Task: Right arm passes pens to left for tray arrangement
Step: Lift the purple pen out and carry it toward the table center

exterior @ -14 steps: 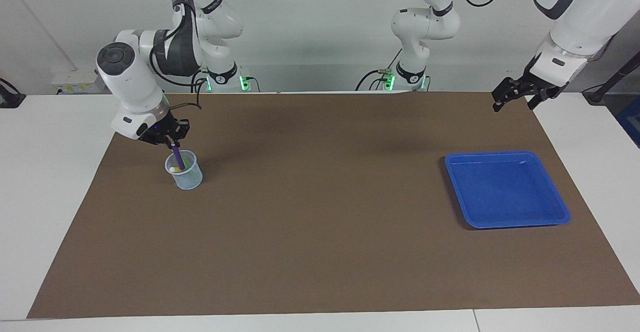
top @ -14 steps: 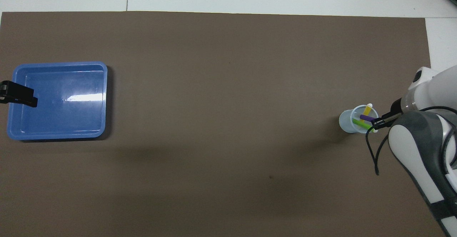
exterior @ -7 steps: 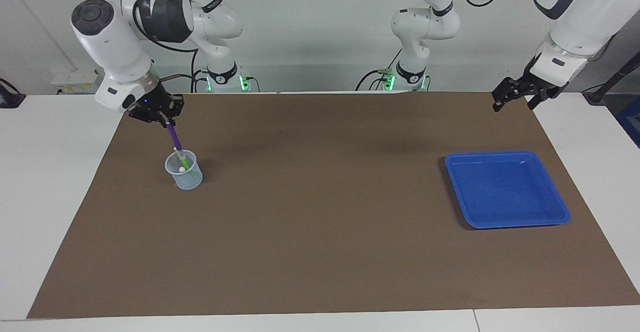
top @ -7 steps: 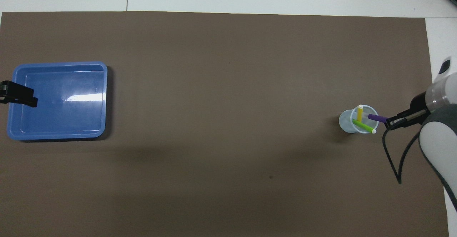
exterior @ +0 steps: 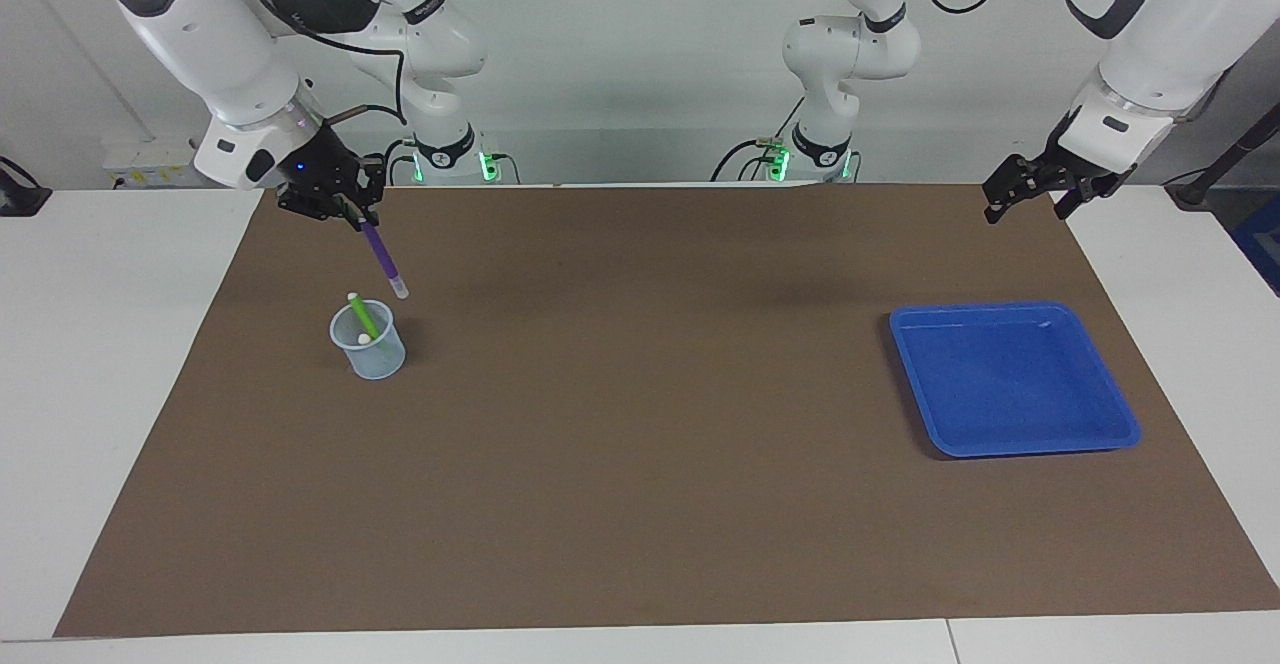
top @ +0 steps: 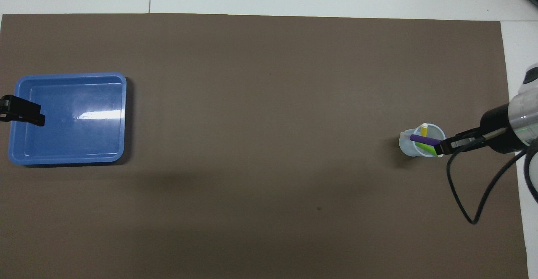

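Lifted clear of the translucent cup, slim purple pen pinched in right hand; left hand open.

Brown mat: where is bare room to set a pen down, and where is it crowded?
Bare: the brown mat between cup and blue tray, and the tray's floor. Crowded: only the cup, with the right gripper holding the purple pen above.
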Controlling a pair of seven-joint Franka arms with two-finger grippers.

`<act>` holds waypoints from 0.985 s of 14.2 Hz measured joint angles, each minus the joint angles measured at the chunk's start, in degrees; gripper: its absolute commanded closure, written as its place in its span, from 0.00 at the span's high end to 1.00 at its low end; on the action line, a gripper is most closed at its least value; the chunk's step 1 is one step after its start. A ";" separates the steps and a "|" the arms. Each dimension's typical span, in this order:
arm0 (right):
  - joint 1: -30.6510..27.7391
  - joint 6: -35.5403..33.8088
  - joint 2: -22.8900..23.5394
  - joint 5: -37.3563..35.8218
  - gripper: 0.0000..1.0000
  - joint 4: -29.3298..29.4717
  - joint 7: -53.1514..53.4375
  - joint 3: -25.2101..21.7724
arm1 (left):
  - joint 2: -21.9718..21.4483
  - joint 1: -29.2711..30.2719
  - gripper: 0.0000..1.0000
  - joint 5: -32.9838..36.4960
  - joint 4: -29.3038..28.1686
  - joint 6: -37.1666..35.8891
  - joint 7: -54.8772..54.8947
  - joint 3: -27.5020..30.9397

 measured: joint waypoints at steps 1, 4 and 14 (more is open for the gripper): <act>0.08 -0.08 0.00 1.49 0.00 0.00 2.05 0.66 | -0.05 0.00 1.00 0.00 0.01 0.04 0.00 -0.01; 0.16 -0.10 0.00 4.95 0.00 -0.07 7.05 3.18 | -0.23 0.00 1.00 0.00 0.02 0.34 0.00 -0.11; 10.91 5.61 -1.18 17.46 0.00 -2.73 30.03 4.98 | -0.37 0.00 1.00 2.15 0.02 2.47 0.00 -0.47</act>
